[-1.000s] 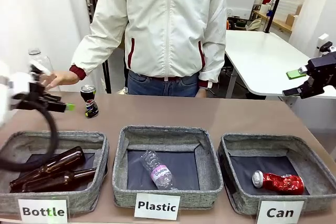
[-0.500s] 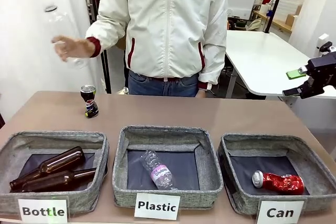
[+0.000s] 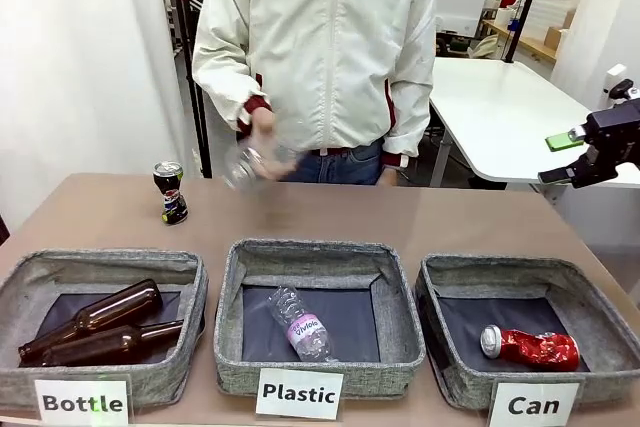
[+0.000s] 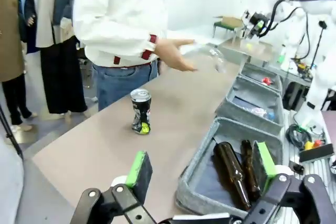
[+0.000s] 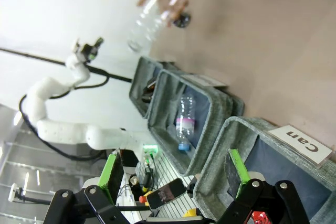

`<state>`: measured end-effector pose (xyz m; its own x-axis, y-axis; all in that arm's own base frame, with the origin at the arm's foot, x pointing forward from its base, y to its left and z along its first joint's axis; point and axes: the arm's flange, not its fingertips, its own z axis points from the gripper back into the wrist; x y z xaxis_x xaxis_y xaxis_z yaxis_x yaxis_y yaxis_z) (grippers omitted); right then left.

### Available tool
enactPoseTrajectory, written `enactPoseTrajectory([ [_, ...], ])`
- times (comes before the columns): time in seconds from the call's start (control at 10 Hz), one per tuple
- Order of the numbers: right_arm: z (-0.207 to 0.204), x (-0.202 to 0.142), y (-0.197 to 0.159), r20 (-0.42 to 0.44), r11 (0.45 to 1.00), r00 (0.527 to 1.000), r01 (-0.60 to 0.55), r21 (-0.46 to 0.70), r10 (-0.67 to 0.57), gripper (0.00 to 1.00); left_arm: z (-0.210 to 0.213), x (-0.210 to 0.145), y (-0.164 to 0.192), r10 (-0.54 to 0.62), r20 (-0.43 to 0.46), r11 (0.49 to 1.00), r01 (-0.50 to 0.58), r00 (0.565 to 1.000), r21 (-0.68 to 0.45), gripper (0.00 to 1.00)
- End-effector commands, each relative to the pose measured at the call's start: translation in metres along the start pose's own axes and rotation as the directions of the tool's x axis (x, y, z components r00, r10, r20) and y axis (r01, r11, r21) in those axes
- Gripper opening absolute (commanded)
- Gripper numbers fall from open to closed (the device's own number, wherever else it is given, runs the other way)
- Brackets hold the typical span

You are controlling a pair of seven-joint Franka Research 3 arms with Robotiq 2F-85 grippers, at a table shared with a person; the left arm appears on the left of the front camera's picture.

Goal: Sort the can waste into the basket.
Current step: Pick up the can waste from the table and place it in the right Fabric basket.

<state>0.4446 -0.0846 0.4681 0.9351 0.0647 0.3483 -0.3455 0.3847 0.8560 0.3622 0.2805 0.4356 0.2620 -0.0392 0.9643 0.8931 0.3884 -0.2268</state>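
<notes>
The left basket (image 3: 100,259) is labelled "Bottle", the middle basket (image 3: 310,247) "Plastic", the right basket (image 3: 500,265) "Can".

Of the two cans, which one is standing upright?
The black can, upright on the bare table behind the Bottle basket. The red can lies on its side inside the Can basket.

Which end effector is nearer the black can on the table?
Left. The left end effector is at the table's left end, the black can ahead of it; the right end effector hovers beyond the table's right side.
</notes>
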Motion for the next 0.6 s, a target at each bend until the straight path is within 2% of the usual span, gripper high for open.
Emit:
enactPoseTrajectory([
  [0.0, 0.002, 0.000, 0.002, -0.008, 1.000, 1.000, -0.021, 0.004, 0.021, 1.00, -0.003, 0.002, 0.007, -0.009, 0.017, 1.000, 0.010, 1.000, -0.022, 1.00],
  [0.5, 0.002, 0.000, 0.002, -0.008, 1.000, 1.000, -0.021, 0.004, 0.021, 1.00, -0.023, 0.008, 0.009, -0.008, -0.020, 0.998, 0.006, 1.000, -0.064, 1.00],
])
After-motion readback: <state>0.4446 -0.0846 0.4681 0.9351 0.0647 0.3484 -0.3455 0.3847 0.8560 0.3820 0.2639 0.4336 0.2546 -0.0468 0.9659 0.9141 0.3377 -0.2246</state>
